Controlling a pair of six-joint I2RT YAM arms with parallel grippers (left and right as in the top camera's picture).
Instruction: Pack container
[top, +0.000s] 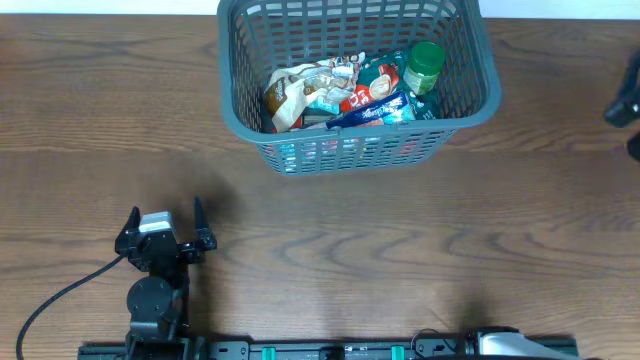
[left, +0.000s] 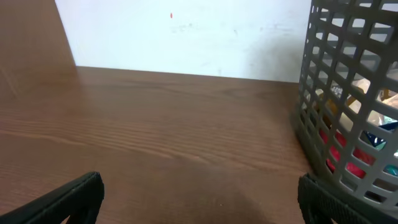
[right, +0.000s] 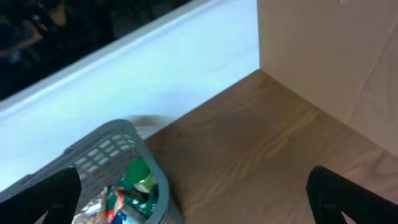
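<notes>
The dark grey slotted container (top: 480, 60) stands at the back middle of the table. It holds several snack packets (top: 345, 92) and a green-lidded jar (top: 424, 64). Its side shows in the left wrist view (left: 323, 93) and its corner in the right wrist view (right: 106, 149), with the jar (right: 138, 176) inside. My left gripper (top: 165, 225) is open and empty, low over the table at the front left, well short of the container (left: 199, 199). My right gripper (right: 193, 199) is open and empty, high up to the right of the container; only part of that arm (top: 625, 100) shows overhead.
The wooden table (top: 400, 240) runs between the grippers and the container. A white wall (left: 186, 37) lies behind the table. A black cable (top: 60, 295) trails from the left arm at the front left.
</notes>
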